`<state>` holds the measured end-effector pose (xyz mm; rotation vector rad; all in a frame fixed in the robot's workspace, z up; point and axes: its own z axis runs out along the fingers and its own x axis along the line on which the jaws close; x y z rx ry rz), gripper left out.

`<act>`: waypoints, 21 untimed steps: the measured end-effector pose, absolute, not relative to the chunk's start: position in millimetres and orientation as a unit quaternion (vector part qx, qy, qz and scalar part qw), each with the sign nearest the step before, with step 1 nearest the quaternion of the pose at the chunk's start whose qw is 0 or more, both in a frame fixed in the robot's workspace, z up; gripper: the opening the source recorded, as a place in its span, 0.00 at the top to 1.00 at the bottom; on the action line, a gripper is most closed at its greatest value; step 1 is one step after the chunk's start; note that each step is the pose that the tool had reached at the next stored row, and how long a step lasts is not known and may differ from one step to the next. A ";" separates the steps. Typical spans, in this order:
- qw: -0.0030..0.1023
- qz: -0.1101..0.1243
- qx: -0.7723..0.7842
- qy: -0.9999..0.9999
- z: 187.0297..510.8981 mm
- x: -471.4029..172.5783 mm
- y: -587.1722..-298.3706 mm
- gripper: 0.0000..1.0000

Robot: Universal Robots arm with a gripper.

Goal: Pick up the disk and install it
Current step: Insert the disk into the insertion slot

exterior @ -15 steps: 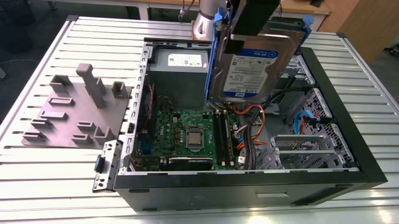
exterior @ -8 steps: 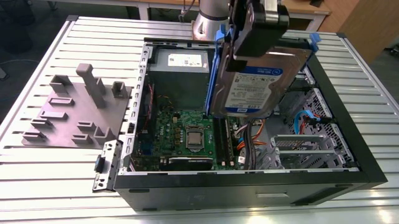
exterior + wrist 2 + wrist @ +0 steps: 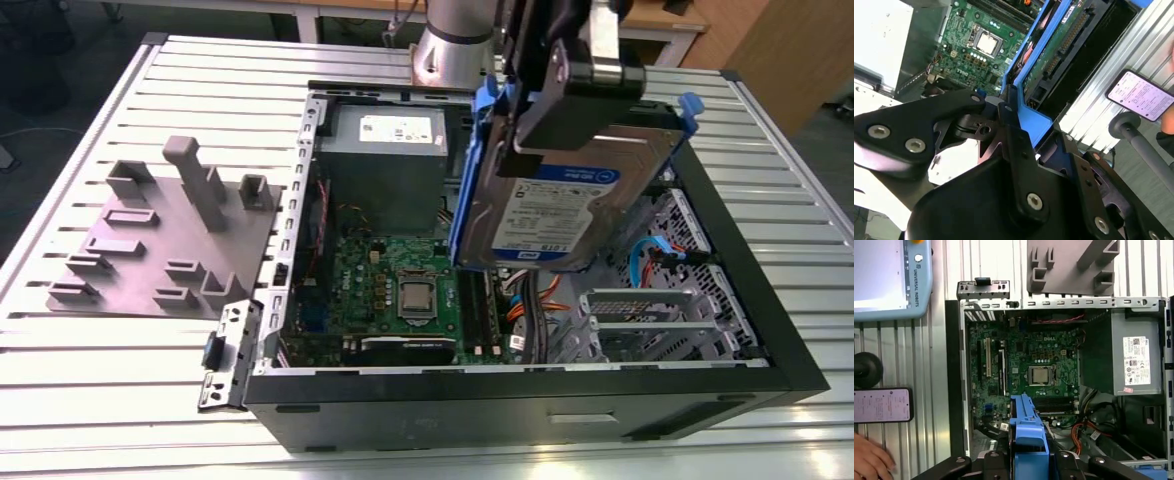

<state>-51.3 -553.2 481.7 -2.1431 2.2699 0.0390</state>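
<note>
Furthest to the exterior view's left, a grey plastic block (image 3: 160, 245) with upright posts and slots lies on the slatted metal table (image 3: 80, 400), just beside the open computer case (image 3: 534, 405). Inside the case, a grey power-supply box (image 3: 384, 150) with a white sticker sits at the far side. The green circuit board (image 3: 400, 290), with its square silver processor (image 3: 416, 297), lies nearer.

To the right of the board, the arm's gripper (image 3: 571, 105) holds the disk (image 3: 561, 215) in the air above the case, its fingers pinching the disk's upper end. The disk hangs steeply tilted, close to upright. Its white-and-blue label faces the exterior camera and blue rails run down its edges. Its lower end is over the gap between the circuit board and the grey metal cage (image 3: 641, 320) at the case's near right. Orange and blue cables (image 3: 654, 262) show just right of the disk.

In both wrist views the gripper (image 3: 1013, 112) (image 3: 1029, 462) is clamped on the disk's blue rail, with the open case below. In the first wrist view a phone (image 3: 882, 405) with a lit screen shows off to one side of the case. A person's hand (image 3: 871, 460) is just beside it, and a pale blue tablet controller (image 3: 891, 277) is near.
</note>
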 end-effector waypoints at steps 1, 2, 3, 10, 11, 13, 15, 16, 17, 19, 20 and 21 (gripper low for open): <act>0.009 0.012 -0.686 0.727 481.4 -49.0 -553.3 0.64; 0.009 0.012 -0.686 0.727 481.1 -46.3 -553.3 0.64; 0.009 0.011 -0.686 0.727 480.6 -43.3 -553.3 0.64; 0.008 0.010 -0.686 0.727 474.8 -18.5 -554.7 0.64; 0.007 0.010 -0.686 0.727 474.1 -16.4 -555.5 0.64; 0.007 0.010 -0.686 0.727 472.8 -14.5 -558.7 0.64; 0.008 0.010 -0.686 0.727 471.6 -13.7 -562.7 0.64; 0.008 0.010 -0.686 0.727 471.1 -13.2 -564.6 0.64; 0.008 0.010 -0.686 0.727 470.3 -12.4 -566.4 0.64; 0.008 0.010 -0.686 0.727 468.7 -9.1 -569.4 0.64; 0.008 0.010 -0.686 0.727 468.1 -6.5 -570.5 0.64; 0.008 0.010 -0.686 0.727 467.4 -3.5 -571.5 0.64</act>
